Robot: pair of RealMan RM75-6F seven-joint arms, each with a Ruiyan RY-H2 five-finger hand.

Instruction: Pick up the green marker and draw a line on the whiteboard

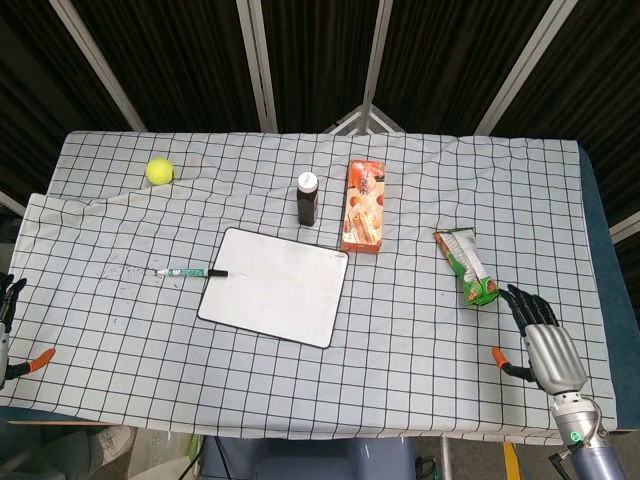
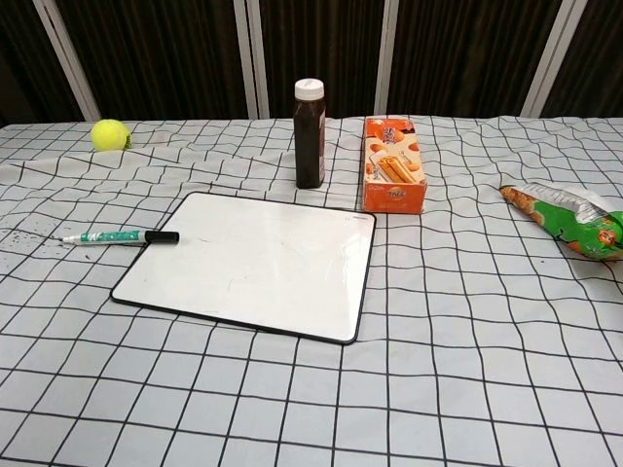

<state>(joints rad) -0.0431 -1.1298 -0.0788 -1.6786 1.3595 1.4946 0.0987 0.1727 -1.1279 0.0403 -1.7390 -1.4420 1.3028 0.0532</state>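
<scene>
A green marker (image 1: 189,272) (image 2: 119,236) with a black cap lies flat on the checked cloth, its cap end touching the left edge of the whiteboard (image 1: 274,285) (image 2: 251,263). The board is blank and lies in the middle of the table. My left hand (image 1: 8,325) shows only at the far left edge of the head view, well left of the marker, holding nothing. My right hand (image 1: 543,343) hovers near the table's front right corner, fingers spread, empty. The chest view shows neither hand.
A yellow tennis ball (image 1: 159,171) (image 2: 110,134) sits at the back left. A dark bottle (image 1: 307,198) (image 2: 310,133) and an orange snack box (image 1: 363,205) (image 2: 393,178) stand behind the board. A green snack bag (image 1: 467,266) (image 2: 569,221) lies at the right.
</scene>
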